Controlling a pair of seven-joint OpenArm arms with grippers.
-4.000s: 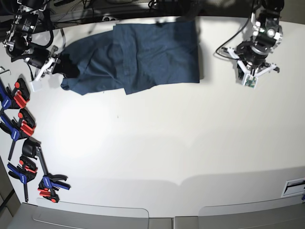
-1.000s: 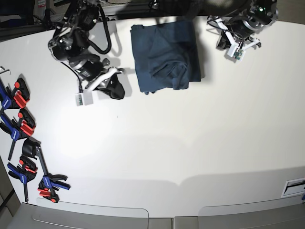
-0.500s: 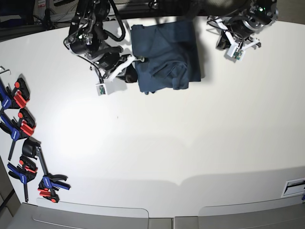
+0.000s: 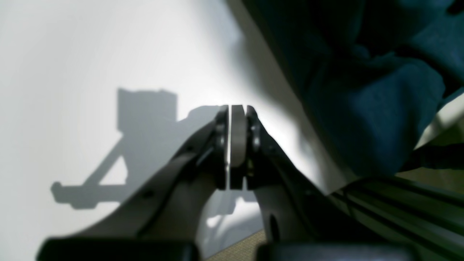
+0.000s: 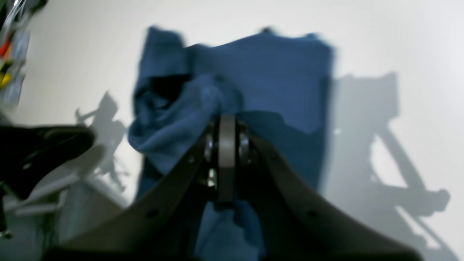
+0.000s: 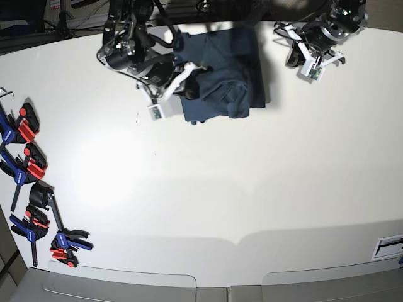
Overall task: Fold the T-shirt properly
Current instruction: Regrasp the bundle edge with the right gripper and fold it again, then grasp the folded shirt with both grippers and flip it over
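The dark navy T-shirt (image 6: 223,69) lies folded in a rough rectangle at the far middle of the table, with a bunched fold near its front right. In the right wrist view the T-shirt (image 5: 275,76) fills the centre. My right gripper (image 6: 191,86) hovers over the shirt's left edge. That right gripper (image 5: 226,123) is shut, pads together, with no cloth seen between them. My left gripper (image 6: 295,56) sits just right of the shirt, off the cloth. The left gripper (image 4: 237,116) is shut and holds nothing, with the T-shirt (image 4: 366,87) to its left.
Several blue and red clamps (image 6: 25,167) lie along the table's left edge. The table's far edge (image 4: 326,170) runs close behind the left gripper, with dark frame rails beyond it. A small label (image 6: 387,245) sits at the front right.
My right arm has swung rightward across the table, and its shut gripper now sits at the shirt's left edge. The left arm and the shirt have stayed put over the last second.
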